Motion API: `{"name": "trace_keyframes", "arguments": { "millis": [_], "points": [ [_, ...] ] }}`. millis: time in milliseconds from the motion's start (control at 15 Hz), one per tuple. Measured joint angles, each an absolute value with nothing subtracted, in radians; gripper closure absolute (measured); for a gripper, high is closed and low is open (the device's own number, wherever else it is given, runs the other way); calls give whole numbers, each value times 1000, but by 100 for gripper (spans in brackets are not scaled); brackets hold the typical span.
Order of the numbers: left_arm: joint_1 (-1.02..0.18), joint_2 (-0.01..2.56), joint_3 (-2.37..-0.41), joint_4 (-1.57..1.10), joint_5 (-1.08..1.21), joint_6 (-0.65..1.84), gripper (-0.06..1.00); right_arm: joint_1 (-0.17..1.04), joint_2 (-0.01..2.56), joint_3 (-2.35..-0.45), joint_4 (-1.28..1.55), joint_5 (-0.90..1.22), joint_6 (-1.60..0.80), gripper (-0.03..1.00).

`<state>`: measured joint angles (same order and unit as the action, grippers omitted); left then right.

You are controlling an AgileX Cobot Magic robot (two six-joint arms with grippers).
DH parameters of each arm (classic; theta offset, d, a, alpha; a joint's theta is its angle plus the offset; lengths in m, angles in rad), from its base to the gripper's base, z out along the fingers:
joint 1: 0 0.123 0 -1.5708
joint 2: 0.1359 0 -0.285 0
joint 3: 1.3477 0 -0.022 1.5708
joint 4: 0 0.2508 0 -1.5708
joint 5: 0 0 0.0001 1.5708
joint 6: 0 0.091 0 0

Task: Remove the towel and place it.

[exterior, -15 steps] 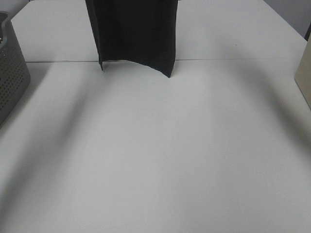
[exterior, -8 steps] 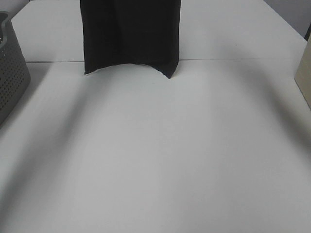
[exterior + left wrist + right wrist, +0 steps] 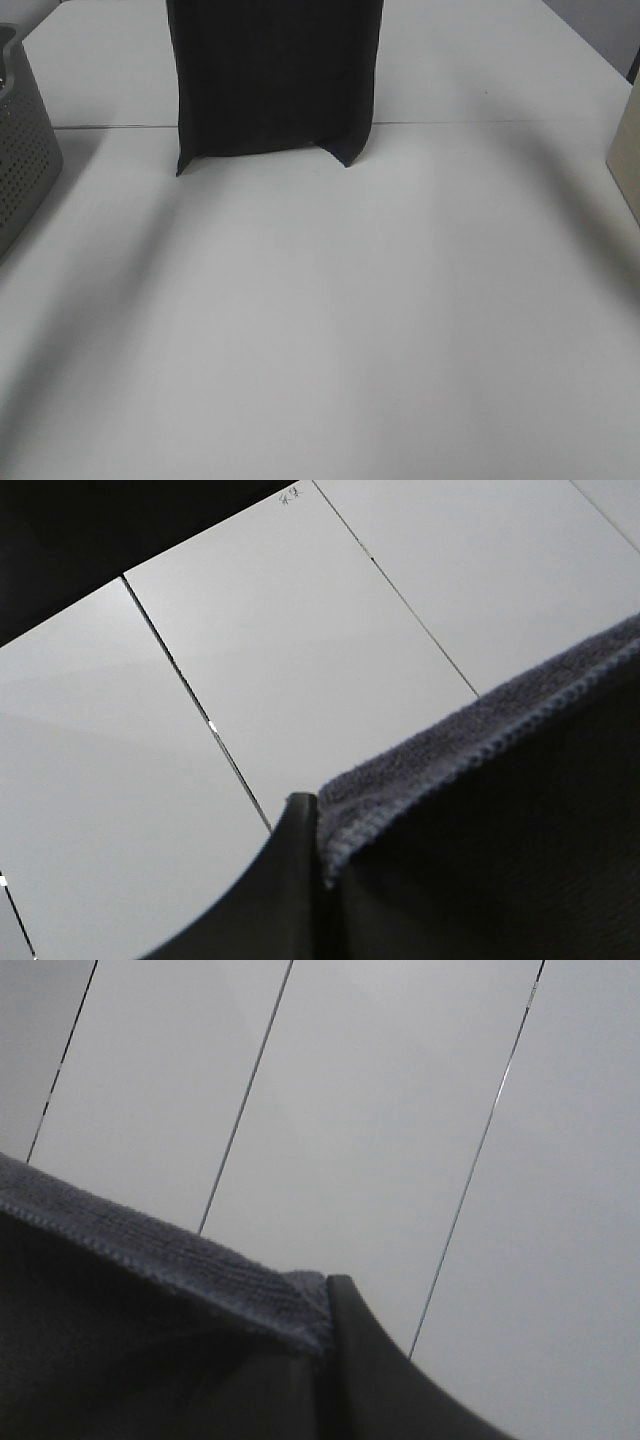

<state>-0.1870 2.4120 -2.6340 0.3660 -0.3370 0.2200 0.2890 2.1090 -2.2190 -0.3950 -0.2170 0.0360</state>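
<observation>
Towel [image 3: 270,80] hangs over white table [image 3: 320,330], grey basket [image 3: 20,150] at left edge.

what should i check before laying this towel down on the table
1. Hold of the left gripper on the towel: ok, the hem sits pinched against its finger.
2. Hold of the right gripper: ok, the hem is pinched the same way on that side.
3. Lower edge of the towel off the table: cannot tell, the high view shows no plain gap.
4. Hanging flat: not ok, one lower corner curls back.
5. Landing spot on the near part of the table: ok, nothing lies there.
6. The basket out of the way: ok, it stands at the left edge, apart from the towel.
</observation>
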Motion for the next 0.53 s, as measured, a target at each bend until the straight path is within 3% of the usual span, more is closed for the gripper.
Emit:
{"name": "trace_keyframes", "arguments": {
  "millis": [533],
  "points": [
    [-187, 2414, -2636, 366, -343, 220, 94, 288, 2110, -2219, -396, -254, 35, 96]
  ]
}}
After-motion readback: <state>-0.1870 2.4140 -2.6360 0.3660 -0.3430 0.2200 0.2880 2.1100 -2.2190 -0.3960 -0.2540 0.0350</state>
